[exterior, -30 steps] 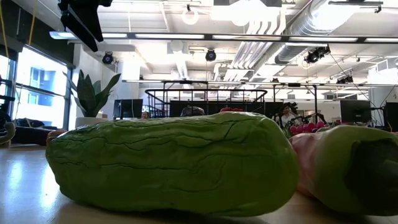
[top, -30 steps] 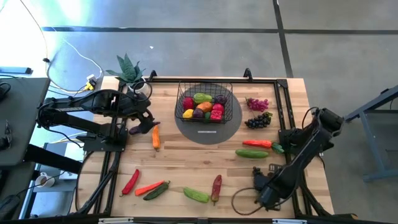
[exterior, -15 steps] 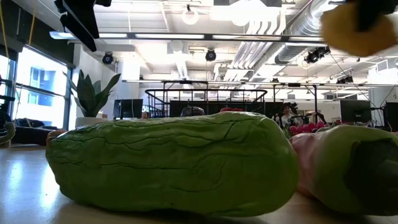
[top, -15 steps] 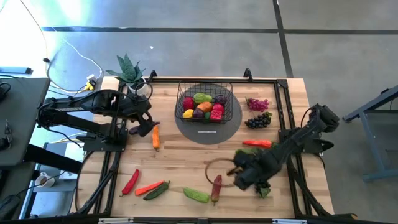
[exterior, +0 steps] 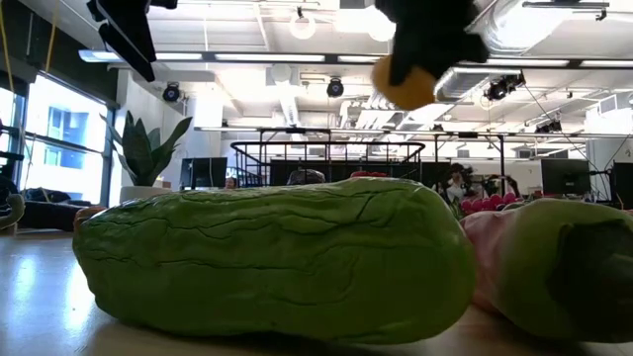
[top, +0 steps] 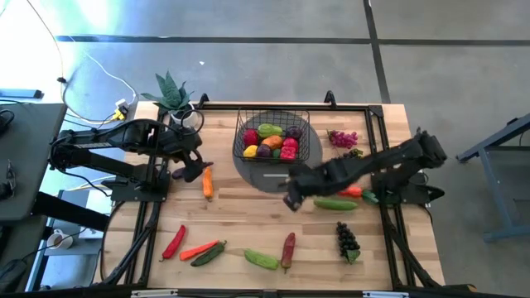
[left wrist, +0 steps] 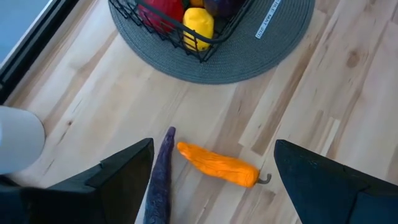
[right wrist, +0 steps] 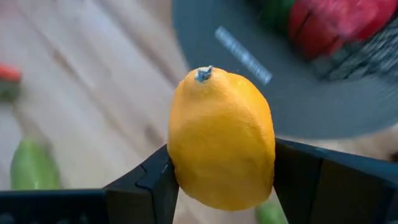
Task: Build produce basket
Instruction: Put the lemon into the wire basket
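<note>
While the right hand [right wrist: 221, 180] clenched a lemon [right wrist: 221, 138] above the grey mat [top: 310, 157], just short of the basket [top: 272, 138], a slack grip or early release could've dropped it to roll off. Left hand [left wrist: 211, 171] hung released over an orange pepper [left wrist: 217, 164]. Pale wood tabletop [top: 248, 215] w/ produce scattered; open industrial room, exposed ducts.

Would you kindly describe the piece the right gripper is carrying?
Find the black wire basket on its grey round mat. Just beside the mat's edge, the right gripper holds a lemon, the only plain yellow, oval piece held off the table.
</note>
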Action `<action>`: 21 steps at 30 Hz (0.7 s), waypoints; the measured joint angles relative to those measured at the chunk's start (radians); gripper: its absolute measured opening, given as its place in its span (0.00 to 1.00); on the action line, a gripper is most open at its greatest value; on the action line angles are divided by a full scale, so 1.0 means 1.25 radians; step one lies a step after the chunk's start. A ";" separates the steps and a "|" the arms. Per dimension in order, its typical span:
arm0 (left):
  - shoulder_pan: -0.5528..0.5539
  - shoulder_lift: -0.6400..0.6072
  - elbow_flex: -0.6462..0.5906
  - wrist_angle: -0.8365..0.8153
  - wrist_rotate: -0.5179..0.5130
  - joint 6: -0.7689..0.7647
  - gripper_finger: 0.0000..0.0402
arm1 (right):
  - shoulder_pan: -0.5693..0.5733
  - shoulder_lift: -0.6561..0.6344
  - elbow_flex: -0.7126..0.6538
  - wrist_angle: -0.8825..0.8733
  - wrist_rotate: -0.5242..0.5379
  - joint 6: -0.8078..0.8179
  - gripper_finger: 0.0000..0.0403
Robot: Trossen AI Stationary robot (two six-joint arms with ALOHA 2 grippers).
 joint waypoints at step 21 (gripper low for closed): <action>0.000 0.000 0.000 0.000 -0.005 -0.008 0.81 | -0.377 0.000 0.000 0.095 -0.064 -0.379 0.47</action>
